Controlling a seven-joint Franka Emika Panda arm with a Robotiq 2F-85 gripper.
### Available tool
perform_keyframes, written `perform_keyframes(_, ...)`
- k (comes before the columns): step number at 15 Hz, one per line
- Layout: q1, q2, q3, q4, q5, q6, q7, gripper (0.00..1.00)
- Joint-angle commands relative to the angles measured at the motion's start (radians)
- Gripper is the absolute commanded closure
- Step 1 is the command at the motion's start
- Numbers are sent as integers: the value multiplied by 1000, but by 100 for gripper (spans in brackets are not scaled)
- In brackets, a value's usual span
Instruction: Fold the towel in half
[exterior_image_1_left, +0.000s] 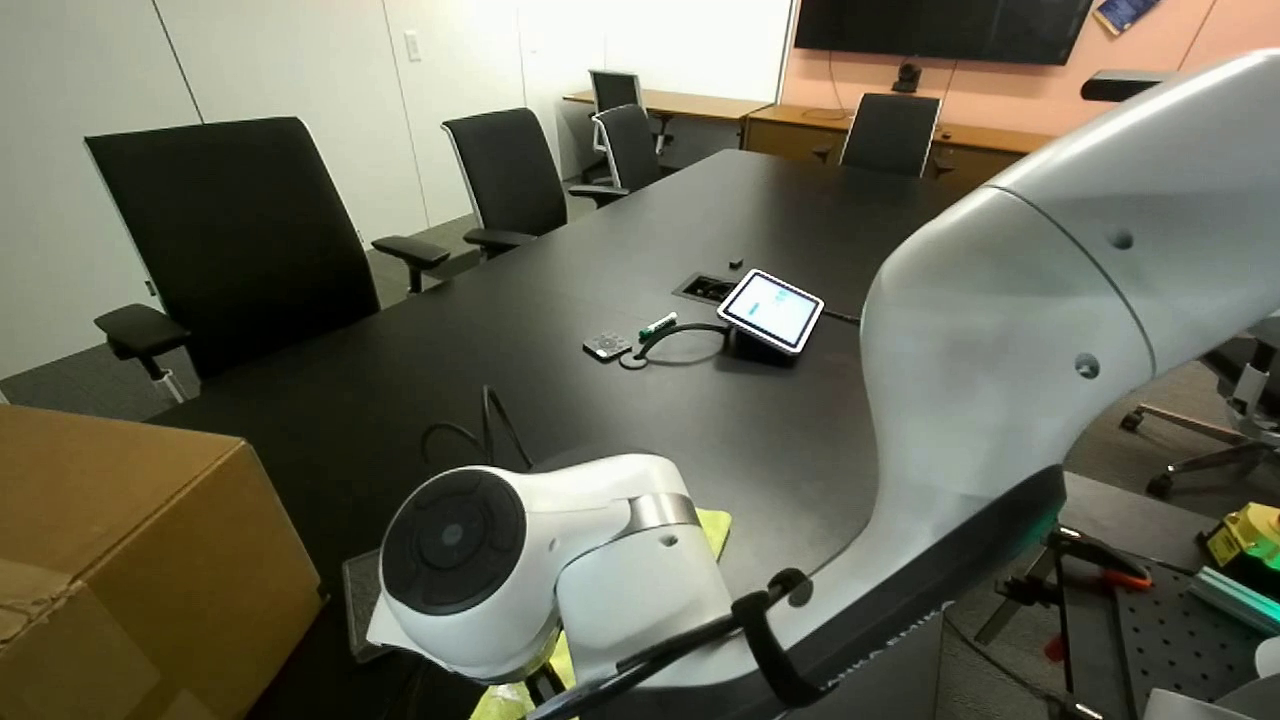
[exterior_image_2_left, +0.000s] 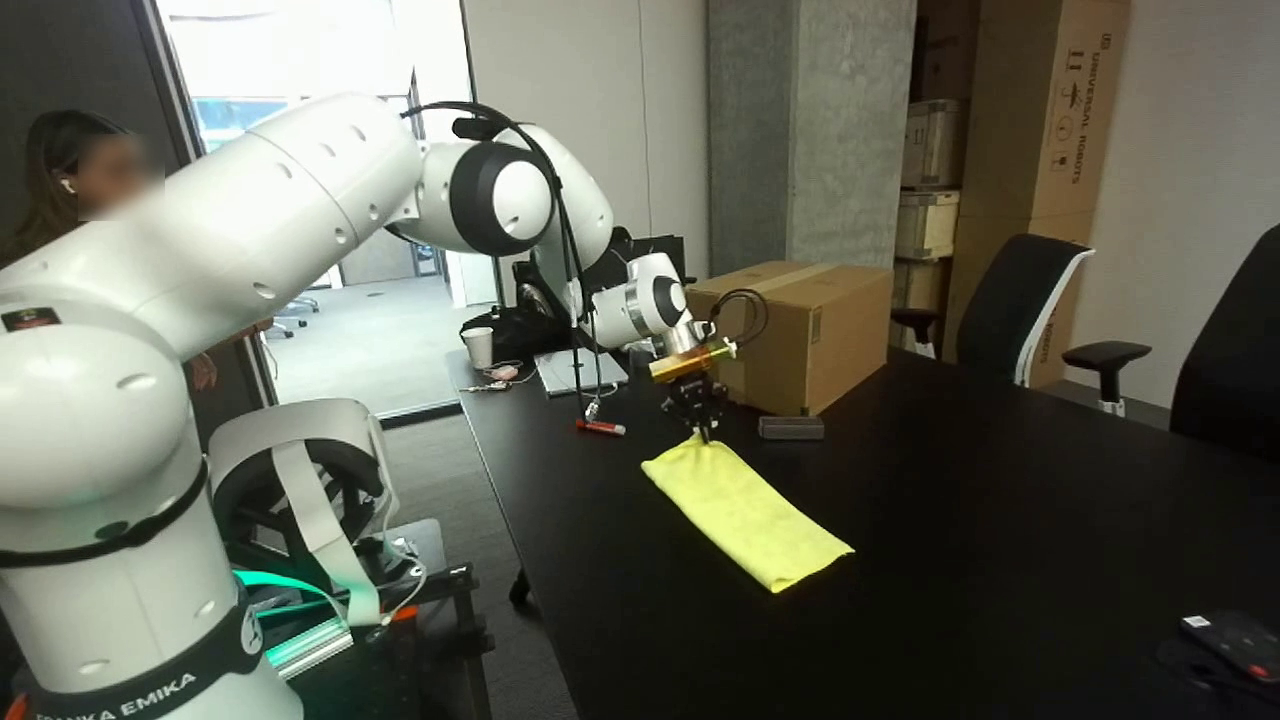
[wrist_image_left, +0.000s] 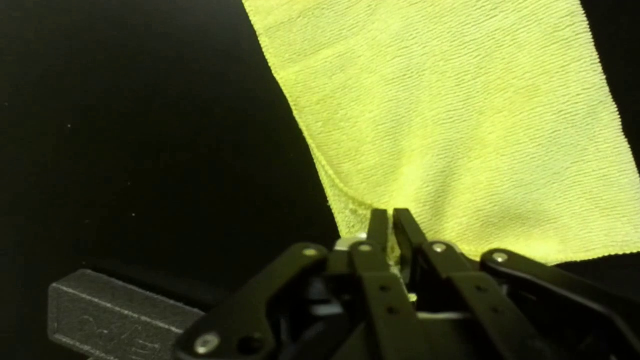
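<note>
The table (exterior_image_2_left: 960, 520) is black and spreads through both exterior views; the arm (exterior_image_2_left: 290, 190) reaches over it. A brown box (exterior_image_2_left: 850, 335) stands on the table. The yellow towel (exterior_image_2_left: 745, 510) lies on the table as a long strip, and in the wrist view a lower layer shows past its edge. Its end towards the box lifts a little. A tablet (exterior_image_1_left: 772, 312) stands well apart from the towel. The gripper (wrist_image_left: 390, 215), narrowed almost fully, pinches the upper layer at the lifted end, creases spreading from there. A grey block (exterior_image_2_left: 791, 429) lies near the gripper; a green marker (exterior_image_1_left: 658, 326), near the tablet.
</note>
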Motion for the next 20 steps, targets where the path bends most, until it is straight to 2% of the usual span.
perform_keyframes(1,8,34,-3,84,1,-8,-6,60)
perform_keyframes(6,-22,-23,10,80,46,-5,33,22)
perform_keyframes(9,-70,-128,14,-22,102,-33,83,1)
perform_keyframes(15,-182,-357,-21,-301,185,-26,255,0)
perform_keyframes(20,-248,-547,-41,-536,238,-13,435,0)
